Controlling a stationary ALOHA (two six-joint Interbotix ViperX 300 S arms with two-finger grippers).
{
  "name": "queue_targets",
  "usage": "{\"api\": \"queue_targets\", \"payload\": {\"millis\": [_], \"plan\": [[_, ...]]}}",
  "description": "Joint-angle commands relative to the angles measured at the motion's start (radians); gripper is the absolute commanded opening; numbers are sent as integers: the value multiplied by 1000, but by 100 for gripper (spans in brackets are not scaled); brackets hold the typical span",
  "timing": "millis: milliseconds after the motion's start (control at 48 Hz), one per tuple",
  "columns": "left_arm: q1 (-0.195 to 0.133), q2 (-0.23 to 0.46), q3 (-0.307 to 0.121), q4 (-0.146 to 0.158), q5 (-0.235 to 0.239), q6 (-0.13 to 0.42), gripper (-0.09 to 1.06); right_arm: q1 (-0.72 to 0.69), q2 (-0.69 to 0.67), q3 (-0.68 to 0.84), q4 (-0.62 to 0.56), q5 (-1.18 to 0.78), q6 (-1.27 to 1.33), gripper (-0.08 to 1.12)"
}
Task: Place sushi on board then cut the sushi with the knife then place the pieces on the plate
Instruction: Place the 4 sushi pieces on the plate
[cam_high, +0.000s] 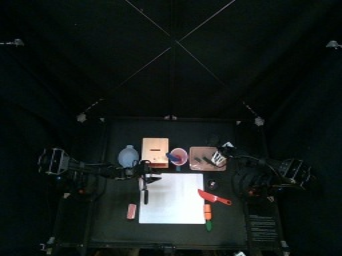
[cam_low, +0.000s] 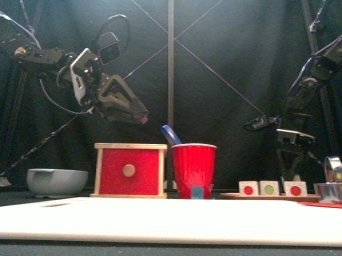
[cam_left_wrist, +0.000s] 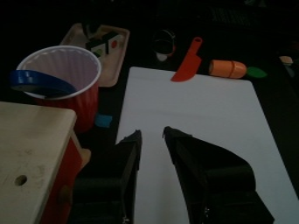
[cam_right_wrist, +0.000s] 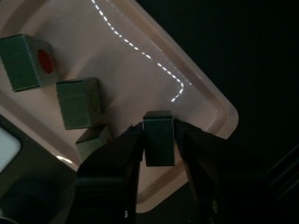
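A white board (cam_high: 171, 200) (cam_left_wrist: 205, 114) lies at the table's middle. On it near the right edge rests the red knife (cam_high: 214, 196) (cam_left_wrist: 188, 59). My left gripper (cam_left_wrist: 152, 135) (cam_low: 127, 105) hangs open and empty above the board's back left part. Behind the board is the pink tray (cam_high: 205, 158) (cam_right_wrist: 176, 52) with dark green sushi pieces (cam_right_wrist: 79, 101) (cam_low: 270, 187) on it. My right gripper (cam_right_wrist: 160, 144) (cam_high: 218, 157) is over the tray, shut on one sushi piece (cam_right_wrist: 160, 138) close to the tray's surface.
The wooden box (cam_low: 131, 170) with its red drawer front, the red cup (cam_low: 194, 170) holding the blue knife (cam_low: 171, 133), and the blue-grey bowl (cam_low: 56, 181) stand along the back. An orange toy (cam_left_wrist: 228, 67) lies right of the board, a small red toy (cam_high: 132, 211) left of it.
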Motion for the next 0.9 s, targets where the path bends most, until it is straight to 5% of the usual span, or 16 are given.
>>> {"api": "queue_targets", "payload": {"millis": [21,896], "plan": [[-2,-5,-23,8,-5,2,70,-11,-6,-15,-9,-8,-5,79],[-3,-6,-12,5,-5,-2,70,264,-103,-135,-48,-169,-5,82]]}}
